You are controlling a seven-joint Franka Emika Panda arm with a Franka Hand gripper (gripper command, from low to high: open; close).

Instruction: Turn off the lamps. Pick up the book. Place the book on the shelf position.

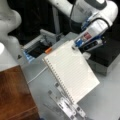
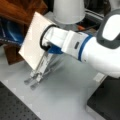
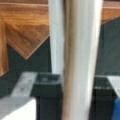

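Note:
The book [image 1: 71, 72], a white lined spiral notebook, stands tilted with its coil along the lower left edge. Its bottom corner is at the slotted grey metal stand [image 1: 67, 107]; I cannot tell whether it touches. My gripper [image 1: 76, 47] is shut on the book's top edge. In a front view the book [image 2: 32, 37] shows its plain back, with the gripper [image 2: 47, 48] in front of it. The wrist view has the book [image 3: 75, 50] edge-on between black fingers [image 3: 46, 95]. The shelf position [image 1: 13, 95] is the reddish-brown wooden block, also in a front view [image 2: 15, 10]. The lamps are out of view.
A black-topped grey metal box [image 1: 105, 58] stands behind the gripper. An open grey tray [image 1: 37, 48] with an orange item [image 1: 48, 50] sits at the back, and a white cable [image 1: 37, 75] crosses the grey table. A large white body [image 1: 8, 30] rises at the left.

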